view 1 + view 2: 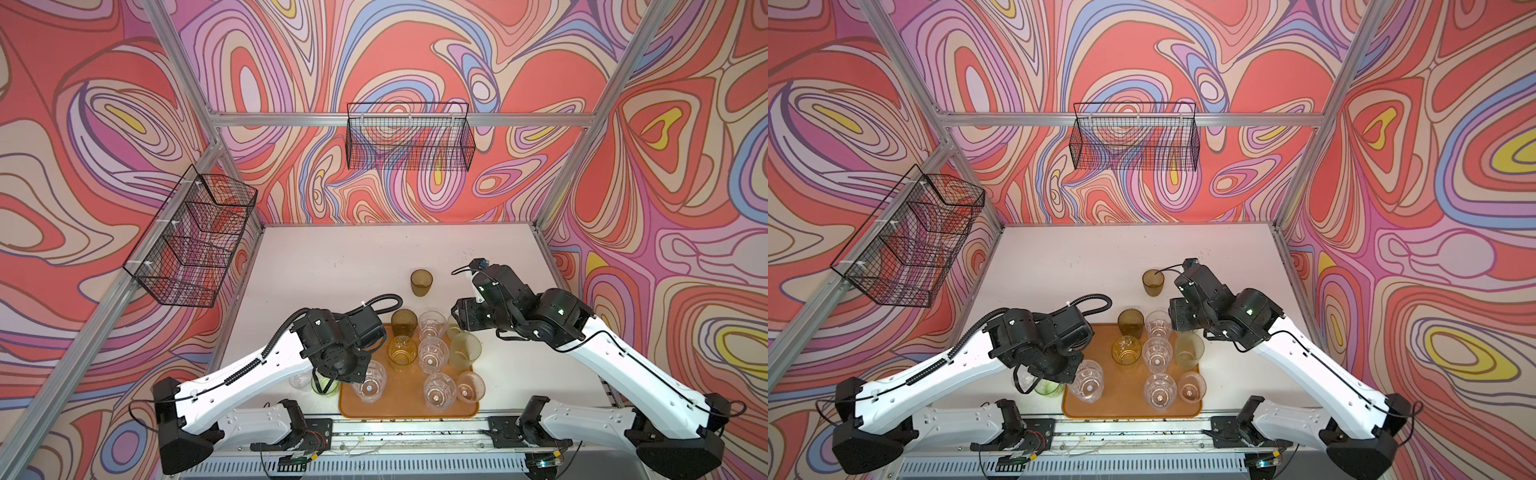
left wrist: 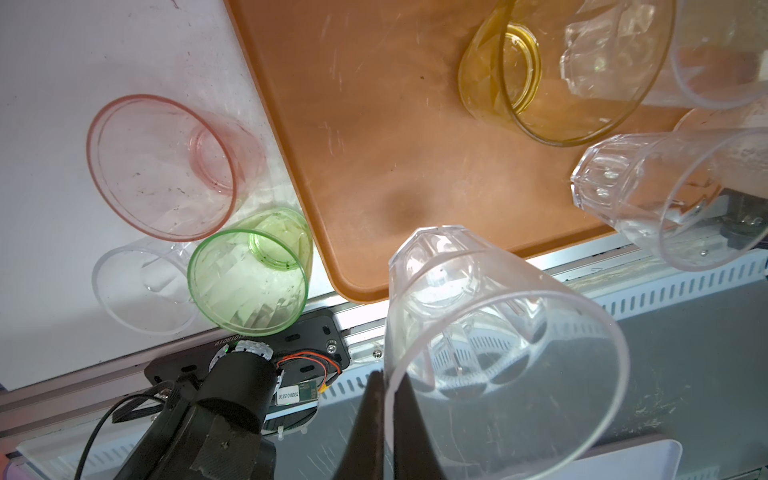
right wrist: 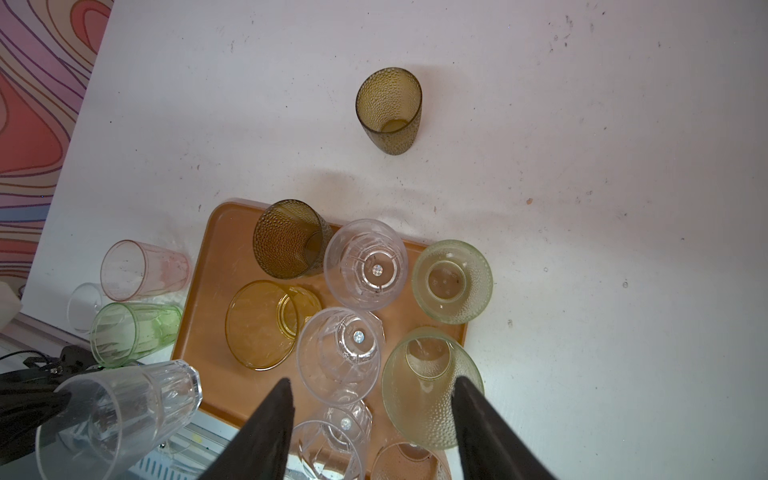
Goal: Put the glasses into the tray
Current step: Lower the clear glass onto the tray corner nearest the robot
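The left gripper (image 2: 388, 382) has its jaws closed on the rim of a clear faceted tumbler (image 2: 478, 332), one jaw inside the mouth and one outside. The tumbler hangs mouth up and base down. Its long axis is close to vertical and in line with the jaws, over the near left corner of the orange-brown tray (image 1: 405, 409).

That is the relation the coming move turns on: the base sits right at that corner, close to the rim. A soft shadow on the tray floor suggests to me it isn't down yet, though I can't be sure of contact. I'd judge it wants a nudge inward before release, or the base could catch the rim and tip.

The right gripper (image 3: 372, 380) hovers with jaws parted and nothing between them, above a pale green tumbler (image 3: 432, 386) at the tray's right edge. An olive-brown tumbler (image 3: 388, 112) stands upright, mouth up, on the white table (image 1: 332, 266), well beyond the tray's far edge. It lies ahead of the right jaws, and that arm is the nearer one.

A pink tumbler (image 2: 166, 166), a bright green tumbler (image 2: 249, 270) and a plain clear tumbler (image 2: 141, 291) stand mouth up on the table just beside the tray's left edge, nearest the left arm.
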Available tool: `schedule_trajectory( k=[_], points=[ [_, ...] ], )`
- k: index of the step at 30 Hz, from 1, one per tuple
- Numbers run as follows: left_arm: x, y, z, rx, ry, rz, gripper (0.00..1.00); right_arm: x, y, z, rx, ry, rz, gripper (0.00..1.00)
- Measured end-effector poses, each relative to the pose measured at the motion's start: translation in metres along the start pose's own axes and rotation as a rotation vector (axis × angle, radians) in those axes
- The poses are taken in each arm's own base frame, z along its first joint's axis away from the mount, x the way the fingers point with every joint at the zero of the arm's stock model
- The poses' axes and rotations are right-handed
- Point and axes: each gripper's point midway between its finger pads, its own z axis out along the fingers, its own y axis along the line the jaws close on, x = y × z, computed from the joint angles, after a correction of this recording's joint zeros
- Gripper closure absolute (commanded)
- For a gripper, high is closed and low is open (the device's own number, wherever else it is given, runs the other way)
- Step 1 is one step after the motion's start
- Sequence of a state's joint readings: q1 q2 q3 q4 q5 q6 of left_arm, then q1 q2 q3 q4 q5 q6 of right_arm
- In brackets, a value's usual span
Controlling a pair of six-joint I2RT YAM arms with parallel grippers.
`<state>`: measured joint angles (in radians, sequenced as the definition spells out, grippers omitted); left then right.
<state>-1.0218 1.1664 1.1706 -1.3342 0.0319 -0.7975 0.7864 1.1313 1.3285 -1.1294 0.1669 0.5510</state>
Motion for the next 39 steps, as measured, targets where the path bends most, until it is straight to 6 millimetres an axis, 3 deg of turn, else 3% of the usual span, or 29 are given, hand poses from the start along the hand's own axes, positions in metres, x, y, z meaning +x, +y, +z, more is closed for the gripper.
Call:
schedule_trajectory(
  k=[20, 39],
  points=[
    [-0.009, -0.043, 0.033, 0.049, -0.039, 0.043, 1.00, -0.004, 0.002, -0.001, -0.021, -0.038, 0.033, 0.37],
    [-0.008, -0.070, 0.063, 0.046, -0.022, 0.096, 1.00, -0.009, -0.018, -0.007, 0.074, -0.087, 0.103, 0.34]
  ],
)
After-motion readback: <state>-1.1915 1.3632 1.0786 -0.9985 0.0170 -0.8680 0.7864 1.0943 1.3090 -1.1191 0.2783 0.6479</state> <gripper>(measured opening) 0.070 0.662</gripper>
